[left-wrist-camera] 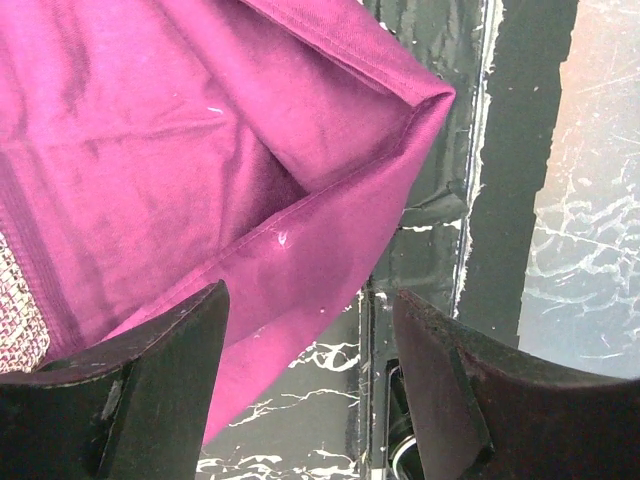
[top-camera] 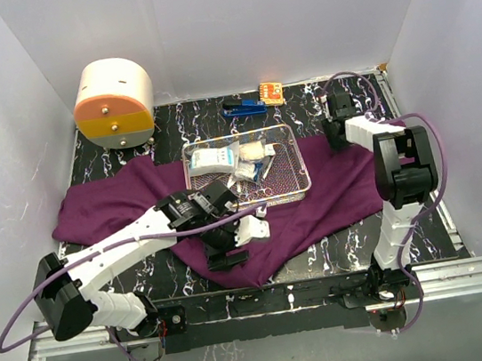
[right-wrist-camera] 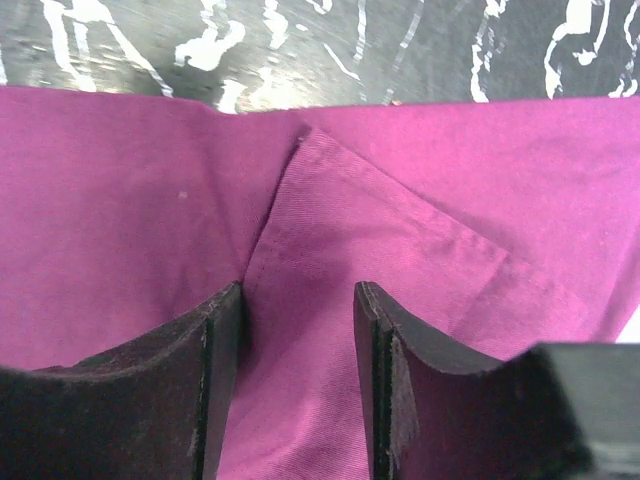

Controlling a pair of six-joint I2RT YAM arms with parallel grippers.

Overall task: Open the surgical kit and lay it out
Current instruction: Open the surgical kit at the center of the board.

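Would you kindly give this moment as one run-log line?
wrap: spread | tray: uncovered on wrap | left claw: open over corner | right claw: open astride fold

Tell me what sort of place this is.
Probably a robotics lab test cell staged as a surgical prep bench: plain white walls box in a black marbled table, two robot arms are bolted at its near edge, and a wire-mesh tray holding white packets sits on a purple cloth.

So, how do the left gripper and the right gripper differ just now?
The left gripper stands wide open; the right gripper has a narrower gap. The left is over the near corner of the purple cloth, the right over a fold at its far right edge. Both point down at the cloth.
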